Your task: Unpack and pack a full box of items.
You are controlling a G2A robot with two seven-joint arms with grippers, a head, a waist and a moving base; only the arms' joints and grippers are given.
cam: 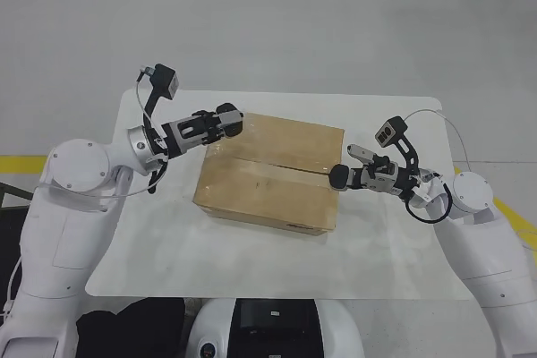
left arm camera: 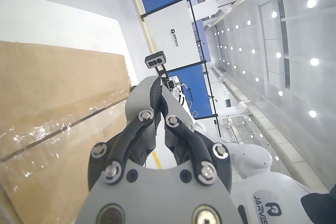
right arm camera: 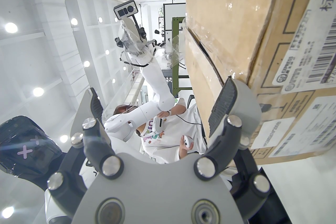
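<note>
A closed brown cardboard box [cam: 268, 174] lies in the middle of the white table [cam: 161, 259], its top flaps sealed along the centre seam with clear tape. My left gripper [cam: 233, 121] is shut, with clear tape between its fingers, and sits at the box's far left top corner; the left wrist view has the box top [left arm camera: 52, 93] beside the closed fingers [left arm camera: 157, 96]. My right gripper [cam: 337, 176] is open at the box's right end, level with the seam. One of its pads [right arm camera: 223, 104] rests by the box's upper edge [right arm camera: 252, 72], above the labelled side.
The table's front and left parts lie bare around the box. Yellow floor lines [cam: 9, 164] run past both sides of the table.
</note>
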